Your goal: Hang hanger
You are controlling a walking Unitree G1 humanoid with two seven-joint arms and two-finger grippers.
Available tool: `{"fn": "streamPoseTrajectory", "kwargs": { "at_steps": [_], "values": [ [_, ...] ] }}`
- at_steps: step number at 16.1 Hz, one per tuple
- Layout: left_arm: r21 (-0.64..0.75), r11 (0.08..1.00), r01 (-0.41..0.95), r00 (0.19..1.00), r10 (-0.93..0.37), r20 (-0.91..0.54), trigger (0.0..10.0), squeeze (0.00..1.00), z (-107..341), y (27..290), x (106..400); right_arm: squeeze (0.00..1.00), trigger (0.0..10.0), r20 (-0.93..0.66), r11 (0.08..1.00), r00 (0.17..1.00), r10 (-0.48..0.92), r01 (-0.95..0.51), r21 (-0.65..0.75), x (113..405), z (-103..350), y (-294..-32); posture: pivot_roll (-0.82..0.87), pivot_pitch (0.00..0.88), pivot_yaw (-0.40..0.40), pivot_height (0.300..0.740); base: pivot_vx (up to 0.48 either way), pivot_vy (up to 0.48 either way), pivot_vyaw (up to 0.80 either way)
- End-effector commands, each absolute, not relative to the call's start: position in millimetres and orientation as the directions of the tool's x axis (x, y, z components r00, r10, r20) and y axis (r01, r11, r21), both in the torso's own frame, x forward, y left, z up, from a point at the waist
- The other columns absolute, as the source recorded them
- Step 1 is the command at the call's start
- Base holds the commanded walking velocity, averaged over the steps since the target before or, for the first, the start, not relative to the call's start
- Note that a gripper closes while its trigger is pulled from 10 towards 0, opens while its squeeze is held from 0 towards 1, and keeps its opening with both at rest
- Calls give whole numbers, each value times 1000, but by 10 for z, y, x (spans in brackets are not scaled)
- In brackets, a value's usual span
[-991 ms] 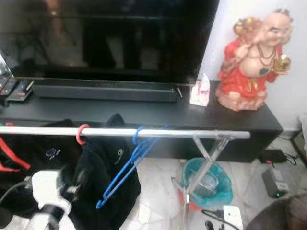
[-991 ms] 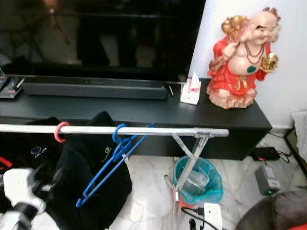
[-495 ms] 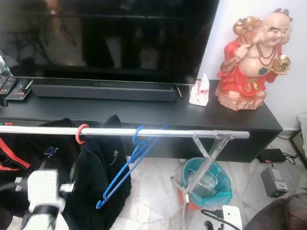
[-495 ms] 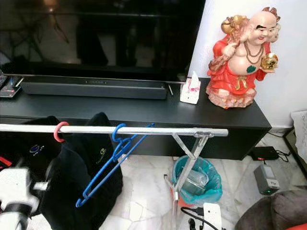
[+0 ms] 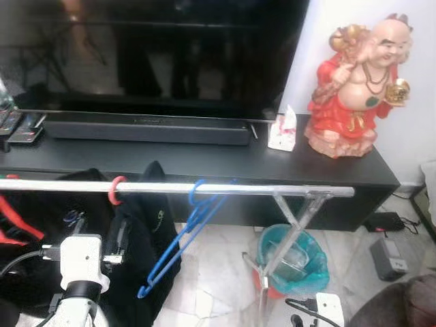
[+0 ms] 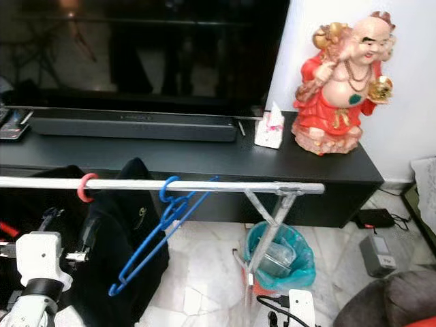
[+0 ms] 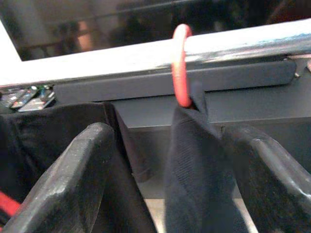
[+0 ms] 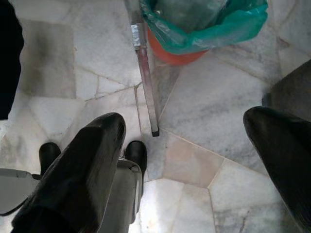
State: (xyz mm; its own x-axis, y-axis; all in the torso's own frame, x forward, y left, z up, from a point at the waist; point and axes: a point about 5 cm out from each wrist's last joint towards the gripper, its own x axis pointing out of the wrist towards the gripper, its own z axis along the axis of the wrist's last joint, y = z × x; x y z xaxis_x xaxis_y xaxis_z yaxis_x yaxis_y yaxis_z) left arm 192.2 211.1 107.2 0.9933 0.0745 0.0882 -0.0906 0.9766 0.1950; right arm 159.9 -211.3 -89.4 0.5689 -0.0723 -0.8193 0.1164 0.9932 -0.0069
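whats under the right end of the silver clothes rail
Beneath the silver metal clothes rail, its crossed legs stand on marble floor beside an orange bin lined with a teal plastic bag. Clear plastic shows inside; anything deeper is covered. A white power strip lies nearby.

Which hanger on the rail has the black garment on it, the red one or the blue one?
The red hanger: the black garment hangs below its hook on the rail. The blue hanger beside it hangs bare, tilted.

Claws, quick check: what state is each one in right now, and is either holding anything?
Left claw: open, fingers either side of the black garment hanging from the red hanger, not clamped.
Right claw: open, holding nothing, pointing down at the floor.
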Motion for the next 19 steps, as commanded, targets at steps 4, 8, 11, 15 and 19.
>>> {"fn": "streamPoseTrajectory", "kwargs": {
  "at_steps": [4, 8, 11, 15, 19],
  "values": [
    [180, 980, -83, 992, 64, 107, 10000, 0, 1086, 2053, 1935, 0, 10000, -827, 994, 558, -72, 107, -14, 1575, -902, -2129, 116, 0, -71, 740, 0, 0, 0],
    [181, 981, -75, 992, 56, 110, 10000, 0, 1086, 2033, 1938, 0, 10000, -827, 994, 558, -71, 104, -15, 1574, -902, -2132, 119, 0, -73, 740, 0, 0, 0],
    [173, 982, -73, 992, 54, 112, 10000, 0, 1086, 2032, 1940, 0, 10000, -827, 994, 558, -72, 106, -14, 1573, -903, -2129, 118, 0, -71, 740, 0, 0, 0],
    [169, 983, -72, 992, 53, 111, 10000, 0, 1088, 2029, 1944, 0, 10000, -827, 994, 558, -71, 108, -13, 1575, -903, -2124, 118, 0, -70, 740, 0, 249, 0],
    [171, 983, -70, 993, 52, 107, 10000, 0, 1083, 2032, 1946, 0, 10000, -827, 994, 558, -70, 109, -11, 1575, -904, -2120, 117, 0, -69, 740, 0, 255, 0]
  ]
}}
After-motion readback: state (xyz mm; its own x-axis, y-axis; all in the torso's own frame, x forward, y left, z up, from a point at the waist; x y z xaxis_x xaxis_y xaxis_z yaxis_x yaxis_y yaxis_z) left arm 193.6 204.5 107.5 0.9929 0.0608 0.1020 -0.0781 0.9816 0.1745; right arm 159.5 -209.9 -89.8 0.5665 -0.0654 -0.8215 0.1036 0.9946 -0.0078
